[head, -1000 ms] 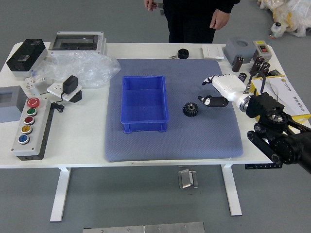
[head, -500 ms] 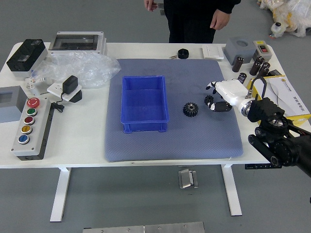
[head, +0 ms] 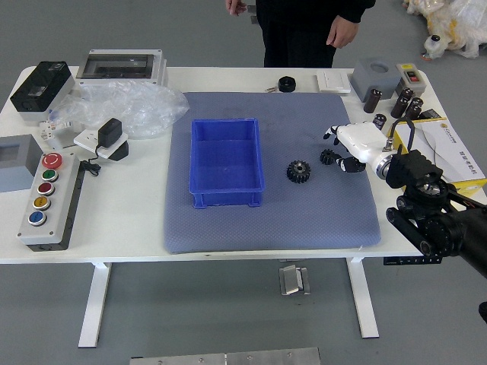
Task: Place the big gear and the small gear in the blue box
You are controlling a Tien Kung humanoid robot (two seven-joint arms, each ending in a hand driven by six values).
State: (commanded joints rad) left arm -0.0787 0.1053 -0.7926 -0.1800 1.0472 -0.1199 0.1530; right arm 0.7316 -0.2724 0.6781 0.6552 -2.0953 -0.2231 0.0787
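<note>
The robot's right hand draws back slightly toward the table's right edge, leaving in plain sight a small gear that its fingers hid a second ago. The fingers are parted and appear to grasp nothing, their tips just beside the gear's right side. The small gear lies on the right part of a grey-blue mat, itself spread across the middle of the white table. The big gear sits near it, to the left and slightly closer to the table's near edge, unmoved over the same second.

Both gears are outside the blue box, which rests on the mat's left half (its near right corner faces the big gear), so neither half of the job is done. The retreat looks like a fresh line-up for a grasp on the small gear rather than a finished pick. The next move likely calls for closing finger and thumb around its toothed rim; a low, sideways approach could nudge it into its larger neighbour.

At the far side, a person in dark clothes stands with one hand hanging down and the other at the top edge, neither touching the gears.
</note>
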